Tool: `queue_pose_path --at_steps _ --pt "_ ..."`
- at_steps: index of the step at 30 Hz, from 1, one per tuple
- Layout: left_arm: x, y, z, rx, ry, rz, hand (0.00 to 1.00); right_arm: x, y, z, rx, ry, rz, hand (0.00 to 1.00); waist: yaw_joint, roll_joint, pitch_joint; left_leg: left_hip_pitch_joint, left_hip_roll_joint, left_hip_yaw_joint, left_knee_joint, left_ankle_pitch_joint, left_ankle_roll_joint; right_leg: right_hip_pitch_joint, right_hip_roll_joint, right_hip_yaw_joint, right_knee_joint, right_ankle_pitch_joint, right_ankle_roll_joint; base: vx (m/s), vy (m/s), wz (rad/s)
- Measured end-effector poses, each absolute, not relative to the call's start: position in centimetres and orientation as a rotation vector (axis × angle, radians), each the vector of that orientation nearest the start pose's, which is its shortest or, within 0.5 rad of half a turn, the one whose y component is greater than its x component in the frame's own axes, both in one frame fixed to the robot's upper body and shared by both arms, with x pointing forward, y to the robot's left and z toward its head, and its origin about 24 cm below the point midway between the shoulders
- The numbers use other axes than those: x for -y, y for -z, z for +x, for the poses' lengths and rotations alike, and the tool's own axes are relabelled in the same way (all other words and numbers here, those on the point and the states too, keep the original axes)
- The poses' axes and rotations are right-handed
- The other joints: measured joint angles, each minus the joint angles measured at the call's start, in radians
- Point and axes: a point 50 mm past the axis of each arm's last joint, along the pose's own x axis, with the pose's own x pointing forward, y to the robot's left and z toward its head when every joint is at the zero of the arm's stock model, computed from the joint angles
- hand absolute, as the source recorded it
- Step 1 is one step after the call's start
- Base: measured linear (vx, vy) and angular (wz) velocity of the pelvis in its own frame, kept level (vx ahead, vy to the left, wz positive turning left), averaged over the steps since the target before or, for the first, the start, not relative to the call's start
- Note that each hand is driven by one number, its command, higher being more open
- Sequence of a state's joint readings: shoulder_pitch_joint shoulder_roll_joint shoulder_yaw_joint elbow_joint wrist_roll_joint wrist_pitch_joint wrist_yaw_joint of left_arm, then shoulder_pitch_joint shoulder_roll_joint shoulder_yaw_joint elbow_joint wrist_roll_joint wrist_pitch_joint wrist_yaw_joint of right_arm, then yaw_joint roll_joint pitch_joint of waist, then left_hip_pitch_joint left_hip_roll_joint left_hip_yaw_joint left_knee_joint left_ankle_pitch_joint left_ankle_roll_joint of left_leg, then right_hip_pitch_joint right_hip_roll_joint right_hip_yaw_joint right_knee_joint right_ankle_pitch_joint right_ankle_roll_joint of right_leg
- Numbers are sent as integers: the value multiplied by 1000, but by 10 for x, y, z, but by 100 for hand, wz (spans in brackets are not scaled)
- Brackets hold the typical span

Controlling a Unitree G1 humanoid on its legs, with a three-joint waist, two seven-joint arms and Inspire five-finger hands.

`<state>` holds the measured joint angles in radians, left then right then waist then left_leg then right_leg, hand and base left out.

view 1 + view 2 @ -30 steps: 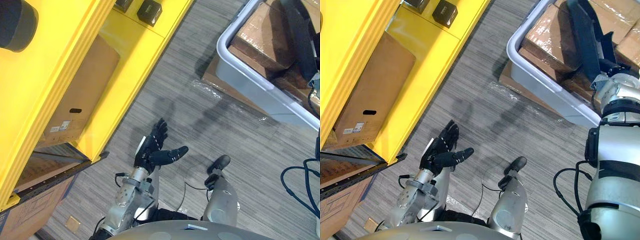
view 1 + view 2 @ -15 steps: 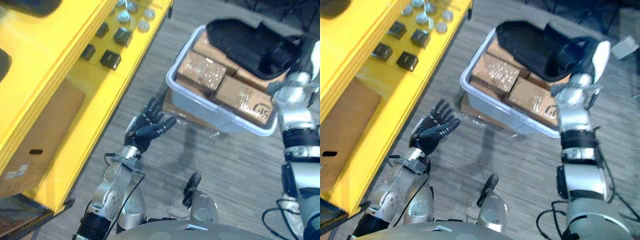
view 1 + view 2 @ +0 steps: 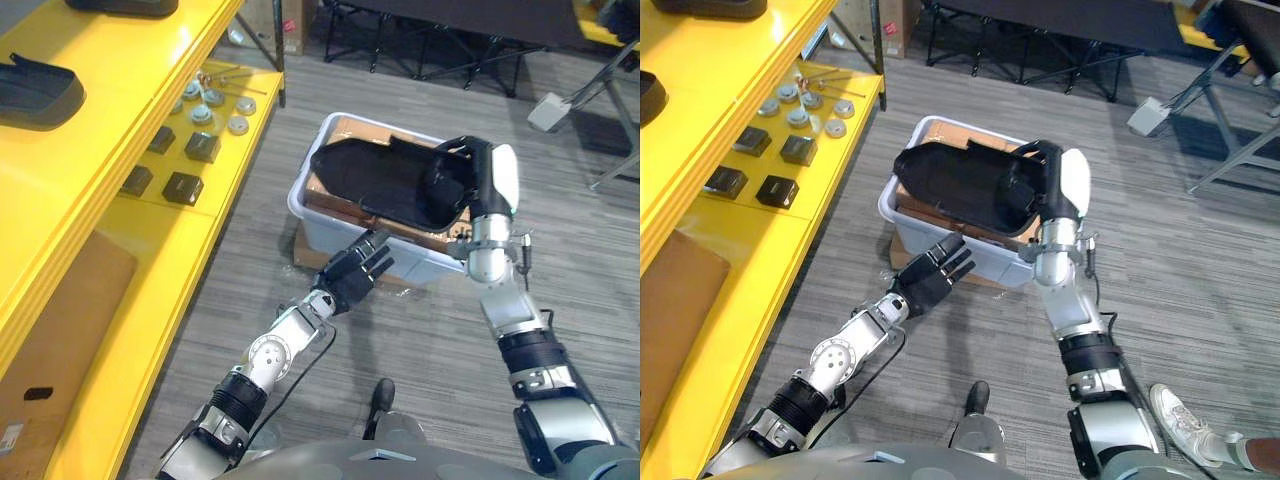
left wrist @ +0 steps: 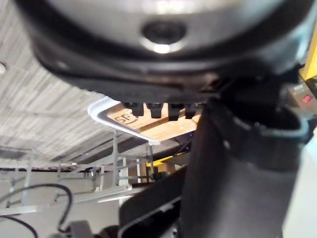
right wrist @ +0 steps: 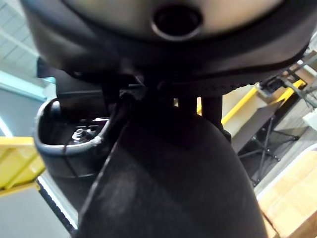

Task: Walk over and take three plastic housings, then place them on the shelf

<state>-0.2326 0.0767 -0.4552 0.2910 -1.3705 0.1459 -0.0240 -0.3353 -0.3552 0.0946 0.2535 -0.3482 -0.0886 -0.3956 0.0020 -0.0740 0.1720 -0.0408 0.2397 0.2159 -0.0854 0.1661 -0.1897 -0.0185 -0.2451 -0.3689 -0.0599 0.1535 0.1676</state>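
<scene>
A large black plastic housing point(image 3: 390, 180) hangs over the grey bin point(image 3: 300, 203), and my right hand point(image 3: 472, 180) is shut on its right end. From the right wrist, the housing point(image 5: 168, 183) shows as a dark bulk right against the hand. My left hand point(image 3: 356, 273) is open with straight fingers, low in front of the bin's near wall and apart from the housing. Two more black housings lie on the yellow shelf: one point(image 3: 38, 90) on the upper board at the left, another point(image 3: 120, 6) at the top edge.
The bin holds wrapped cardboard boxes point(image 3: 940, 215) and stands on flat cardboard on the grey floor. The shelf's lower board point(image 3: 190, 215) carries small black blocks point(image 3: 183, 187) and silver round parts point(image 3: 212, 98). Folding stands point(image 3: 1040, 60) are behind the bin.
The camera has swung up and round, so the bin now sits in the middle. My left hand has reached out towards the bin's front. The right hand still holds the housing over the bin.
</scene>
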Motion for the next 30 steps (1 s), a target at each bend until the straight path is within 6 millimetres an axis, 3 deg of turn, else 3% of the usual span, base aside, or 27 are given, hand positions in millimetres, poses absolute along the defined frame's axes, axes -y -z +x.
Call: queue_pose_path --at_steps 4,11,12,19,23,30 --pt "-41 -19 269 -475 382 -1174 100 167 -97 301 365 147 -620 0 -6 -9 -21 18 -1 19 0 -7 -1 3 1 20 -15 9 0 -2 -7 -17" --pt "-45 -12 272 -472 229 -1290 100 151 -86 289 364 105 -546 0 -6 -26 -43 40 -2 21 1 -12 -5 25 1 20 -17 11 0 0 0 0" --pt "-46 -12 273 -465 204 -1311 0 149 -83 287 355 103 -530 0 -6 -27 -45 44 -2 21 1 -14 -5 28 1 21 -17 11 0 0 0 0" --pt "-55 -13 279 -391 20 -1428 0 140 -56 268 263 64 -464 0 -8 -26 -46 51 -2 22 0 -23 -10 34 0 21 -18 9 0 0 0 0" --pt "-62 -4 276 -379 -58 -1449 0 130 -50 262 252 39 -420 0 -11 -22 -49 51 -2 22 1 -22 -8 34 0 20 -18 9 -1 0 0 0" --pt "-69 4 268 -329 -10 -1498 0 117 -50 251 320 6 -386 0 -7 -22 -57 52 -3 22 1 -24 -8 36 -1 19 -19 8 0 0 0 0"
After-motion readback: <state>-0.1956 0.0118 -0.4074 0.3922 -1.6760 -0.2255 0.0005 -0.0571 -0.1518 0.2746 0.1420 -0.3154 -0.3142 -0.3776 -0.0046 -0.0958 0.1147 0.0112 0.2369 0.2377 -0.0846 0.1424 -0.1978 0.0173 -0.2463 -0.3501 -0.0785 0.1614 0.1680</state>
